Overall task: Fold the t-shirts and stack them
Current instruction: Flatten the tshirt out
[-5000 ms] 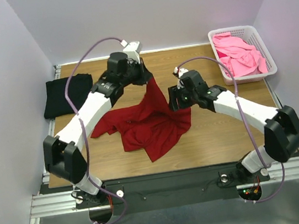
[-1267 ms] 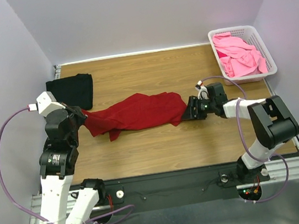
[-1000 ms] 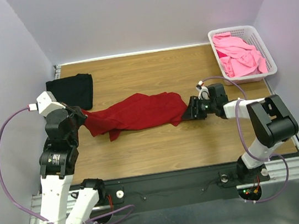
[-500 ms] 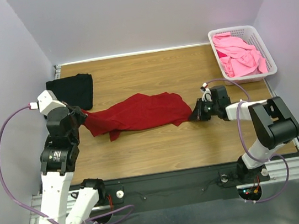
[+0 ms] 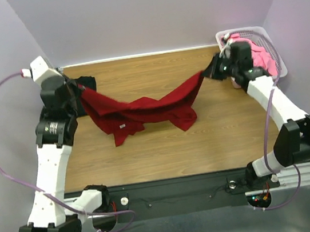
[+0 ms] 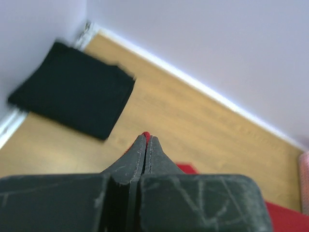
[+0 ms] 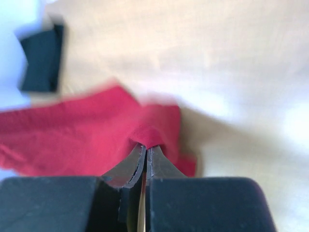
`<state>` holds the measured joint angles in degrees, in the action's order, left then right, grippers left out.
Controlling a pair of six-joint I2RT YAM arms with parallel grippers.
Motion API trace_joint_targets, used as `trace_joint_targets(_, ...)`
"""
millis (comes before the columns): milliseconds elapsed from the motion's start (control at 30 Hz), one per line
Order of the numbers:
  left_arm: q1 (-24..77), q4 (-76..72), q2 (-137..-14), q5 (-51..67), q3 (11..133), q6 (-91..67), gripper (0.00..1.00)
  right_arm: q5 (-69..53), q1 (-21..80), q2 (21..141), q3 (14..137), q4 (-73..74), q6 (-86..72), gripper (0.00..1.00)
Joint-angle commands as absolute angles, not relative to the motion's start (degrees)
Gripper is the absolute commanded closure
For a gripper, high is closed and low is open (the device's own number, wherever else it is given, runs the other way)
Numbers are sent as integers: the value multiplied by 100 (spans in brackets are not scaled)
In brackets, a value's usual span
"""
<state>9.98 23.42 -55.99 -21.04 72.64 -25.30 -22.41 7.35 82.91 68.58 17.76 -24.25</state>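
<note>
While clenched on ends of the red tee (image 5: 142, 109) over the table (image 5: 226, 132), could have dropped it from left gripper (image 5: 80, 92) or right gripper (image 5: 203, 75): thin pinches, sagging weight.

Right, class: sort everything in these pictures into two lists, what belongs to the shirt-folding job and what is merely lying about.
Job: dark red t-shirt, gripped by left claw and right claw; folded black t-shirt; pink t-shirts.

Lying about: white basket holding the pink ones; wooden table.

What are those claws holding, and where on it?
Both hold the dark red t-shirt: left claw pinches its left end, right claw its right end.
</note>
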Motion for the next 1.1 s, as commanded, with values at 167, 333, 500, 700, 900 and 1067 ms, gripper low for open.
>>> trace_joint_targets(167,949,1714,-7468,-2013,11367,-1688,100,-1732,141,8710,10104,2874,-2391,99)
trace_joint_targets(333,958,1565,-7901,-1706,12679,-1530,100,-1232,141,8728,11353,2865,-2066,99)
trace_joint_targets(500,949,1284,-7744,-1521,12973,-1336,100,-932,132,8412,11663,2830,-1653,100)
trace_joint_targets(700,949,1169,-7235,-1187,12771,-1117,100,-765,141,7736,11392,2716,-1328,99)
trace_joint_targets(900,958,1248,-6900,-950,12867,-1142,100,-650,132,7216,11320,2707,-1248,99)
trace_joint_targets(1067,949,1275,-6882,-616,13096,-1274,100,-703,141,7128,11522,2698,-1196,99)
